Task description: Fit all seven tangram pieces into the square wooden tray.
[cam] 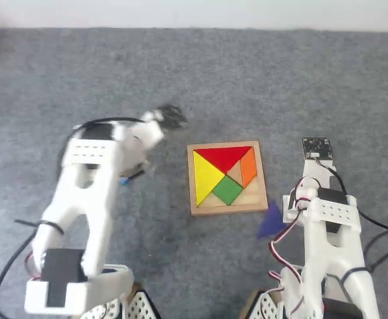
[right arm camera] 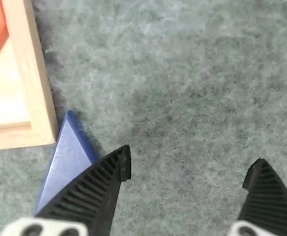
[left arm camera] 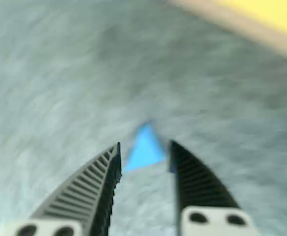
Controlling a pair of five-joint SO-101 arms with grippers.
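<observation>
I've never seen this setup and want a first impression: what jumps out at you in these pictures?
The square wooden tray sits mid-table, partly filled with coloured pieces. The left hand is above a light blue triangle. A dark blue triangle lies on the grey carpet just off the tray's corner, beside the open right hand.

blue triangle [left arm camera: 144, 150] — blurred | dark blue piece [right arm camera: 67, 157] — part behind fingers [right arm camera: 99, 187] | tray [right arm camera: 33, 88] cut off
</observation>
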